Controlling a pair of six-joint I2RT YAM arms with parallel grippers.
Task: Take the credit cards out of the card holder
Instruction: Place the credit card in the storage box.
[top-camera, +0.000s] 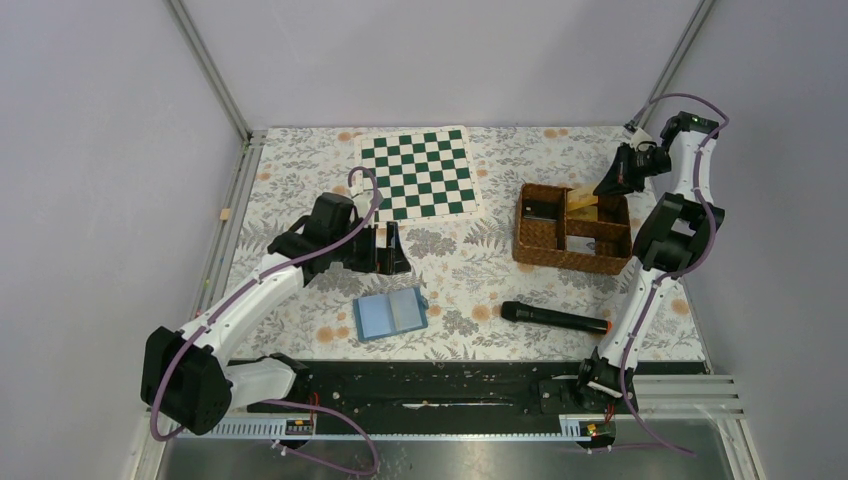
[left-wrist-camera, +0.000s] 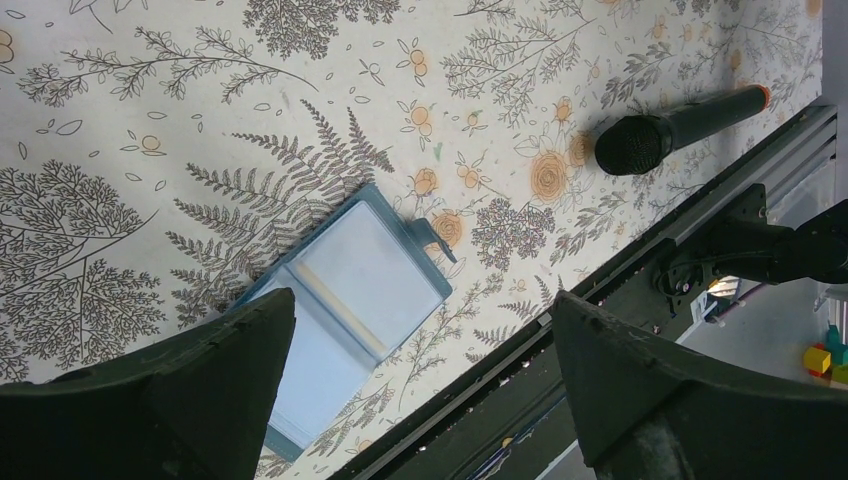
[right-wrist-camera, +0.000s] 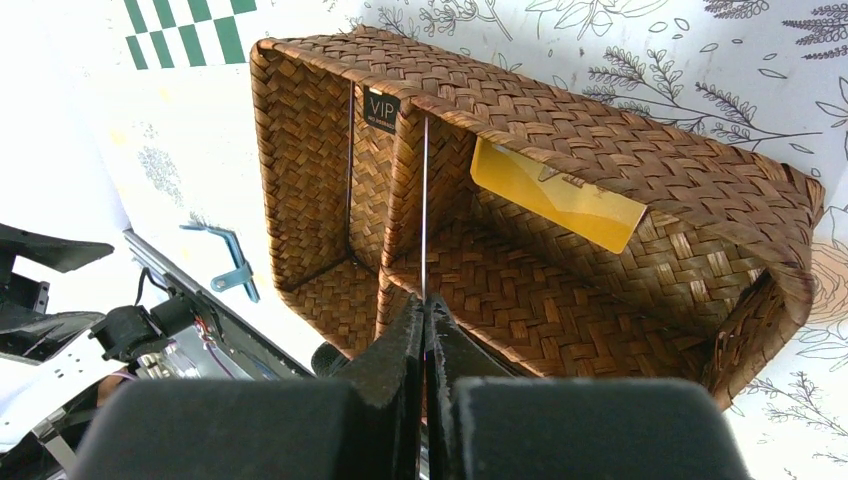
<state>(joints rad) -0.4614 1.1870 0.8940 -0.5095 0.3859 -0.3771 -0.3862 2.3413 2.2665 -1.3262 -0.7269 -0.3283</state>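
The blue card holder (top-camera: 391, 313) lies open on the flowered table, its light blue inner faces up; it also shows in the left wrist view (left-wrist-camera: 350, 300). My left gripper (top-camera: 390, 250) is open and empty, just beyond the holder; in its wrist view (left-wrist-camera: 422, 300) the holder lies under the left finger. My right gripper (top-camera: 603, 190) hangs over the wicker basket (top-camera: 572, 258), shut on a tan credit card (top-camera: 583, 200), which its wrist view shows edge-on (right-wrist-camera: 425, 200) above the closed fingers (right-wrist-camera: 425, 305). Another gold card (right-wrist-camera: 555, 195) leans inside the basket (right-wrist-camera: 620, 140).
A black card marked VIP (right-wrist-camera: 380, 110) stands in a basket compartment. A black microphone (top-camera: 555, 318) lies near the front edge, right of the holder. The green-and-white chequered board (top-camera: 420, 172) lies at the back. Grey walls enclose the table.
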